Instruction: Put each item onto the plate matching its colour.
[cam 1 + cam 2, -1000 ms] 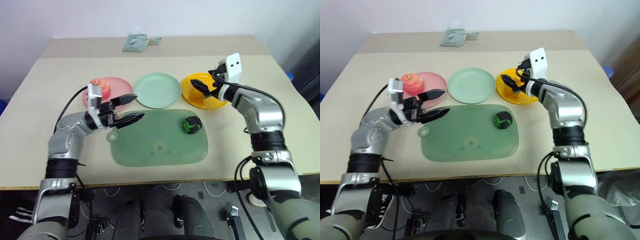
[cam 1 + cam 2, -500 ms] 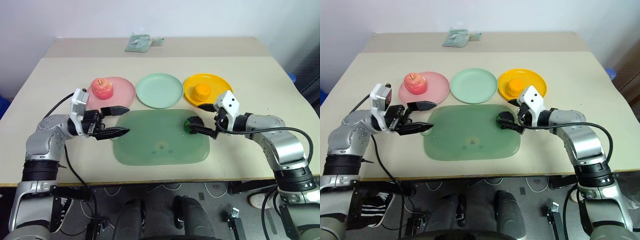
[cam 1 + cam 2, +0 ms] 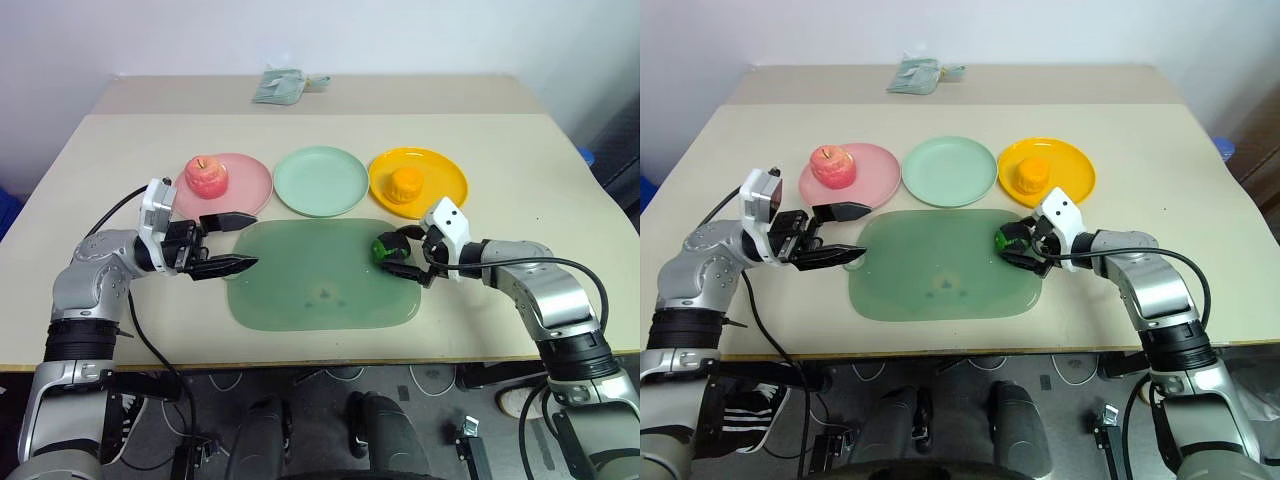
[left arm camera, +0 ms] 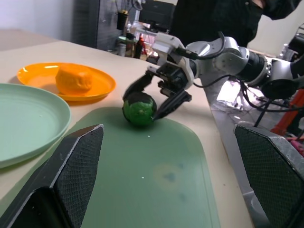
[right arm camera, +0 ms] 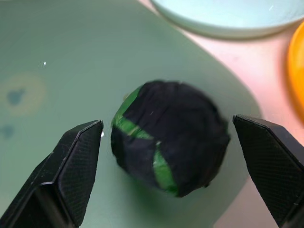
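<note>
Where green lump (image 3: pixel 386 248) nears mat (image 3: pixel 300 300) edge, right pincer (image 3: pixel 408 255) straddles it (gaping, untouching).

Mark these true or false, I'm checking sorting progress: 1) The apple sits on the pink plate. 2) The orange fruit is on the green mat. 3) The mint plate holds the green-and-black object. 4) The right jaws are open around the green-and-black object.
1) True: the apple rests on the pink plate.
2) False: the orange fruit sits on the yellow-orange plate.
3) False: the mint plate is bare; the green-and-black object lies on the green mat.
4) True: the right gripper straddles it, jaws open.
</note>
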### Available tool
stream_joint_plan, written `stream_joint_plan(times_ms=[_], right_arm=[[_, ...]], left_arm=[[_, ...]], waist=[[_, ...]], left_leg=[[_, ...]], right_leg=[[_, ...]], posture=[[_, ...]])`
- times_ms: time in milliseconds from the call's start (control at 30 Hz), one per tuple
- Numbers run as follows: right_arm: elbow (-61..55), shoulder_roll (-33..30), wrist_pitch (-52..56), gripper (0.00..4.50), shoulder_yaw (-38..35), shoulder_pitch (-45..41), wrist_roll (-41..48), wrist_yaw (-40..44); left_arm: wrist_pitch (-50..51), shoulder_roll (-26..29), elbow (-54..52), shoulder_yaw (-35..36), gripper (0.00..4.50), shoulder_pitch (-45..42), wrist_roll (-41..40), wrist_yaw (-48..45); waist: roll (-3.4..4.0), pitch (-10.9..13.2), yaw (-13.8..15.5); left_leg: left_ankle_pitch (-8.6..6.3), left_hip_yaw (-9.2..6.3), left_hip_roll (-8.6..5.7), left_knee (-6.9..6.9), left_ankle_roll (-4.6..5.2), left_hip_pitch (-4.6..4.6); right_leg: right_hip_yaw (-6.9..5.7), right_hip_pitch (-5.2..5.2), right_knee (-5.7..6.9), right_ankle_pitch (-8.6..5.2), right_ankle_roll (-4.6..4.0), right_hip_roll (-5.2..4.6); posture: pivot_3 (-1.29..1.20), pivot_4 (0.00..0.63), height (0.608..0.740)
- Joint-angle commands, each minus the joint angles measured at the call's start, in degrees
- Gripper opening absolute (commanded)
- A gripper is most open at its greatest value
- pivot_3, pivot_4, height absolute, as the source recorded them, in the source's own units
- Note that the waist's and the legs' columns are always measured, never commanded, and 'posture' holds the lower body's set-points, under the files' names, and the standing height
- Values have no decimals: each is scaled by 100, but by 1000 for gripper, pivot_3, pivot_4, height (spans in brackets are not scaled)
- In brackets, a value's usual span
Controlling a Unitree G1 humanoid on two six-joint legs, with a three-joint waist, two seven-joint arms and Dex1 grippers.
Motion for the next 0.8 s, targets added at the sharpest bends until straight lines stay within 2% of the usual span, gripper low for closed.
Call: stream_joint_plan(times_ms=[33,133,367,467,533,600,733,800], right_arm=[[-154,5,29,4233,-59,0,71,37],[-198,24,-8,3233,-86,-13,45,-15],[-251,92,-41,3233,-158,-105,57,-155],[-340,235,-4,3233,-221,-310,157,-264],[-298,451,-52,3233,-198,-587,125,-434],[-150,737,-203,3233,-127,-860,54,-593],[935,1630,-991,3233,160,-1583,-554,-1391],[1898,2090,-1566,3233,168,-2087,-822,-1828]], left_arm=[[-87,20,-136,86,4500,-72,-5,52],[-78,5,-217,77,4500,-76,-22,117],[-94,-69,-253,132,4500,-144,-51,318],[-411,-216,35,283,4500,-364,131,810],[-696,-294,183,371,4500,-447,256,1094],[-525,-298,234,378,4500,-485,306,1439],[-746,-389,330,370,4500,-505,542,1899],[-814,-429,310,371,4500,-475,619,2069]], waist=[[0,0,0],[0,0,-1],[0,0,0],[0,0,3],[0,0,-10],[0,0,-32],[0,0,-38],[0,0,-27]], left_leg=[[0,0,0,0,0,0],[0,0,0,0,0,0],[0,0,0,0,0,0],[0,0,0,0,0,0],[0,-1,-1,1,0,0],[0,1,0,2,0,2],[0,0,4,-4,0,5],[1,0,4,-3,-1,3]], right_leg=[[0,0,0,0,0,0],[0,0,0,1,2,0],[0,0,0,3,6,0],[0,0,0,4,8,0],[0,0,2,8,13,1],[1,0,4,9,14,2],[0,-2,6,9,14,10],[0,-2,7,9,14,10]], posture=[[0,150,740],[0,150,740],[0,150,740],[0,150,740],[0,150,740],[0,150,740],[0,150,740],[0,150,740]])
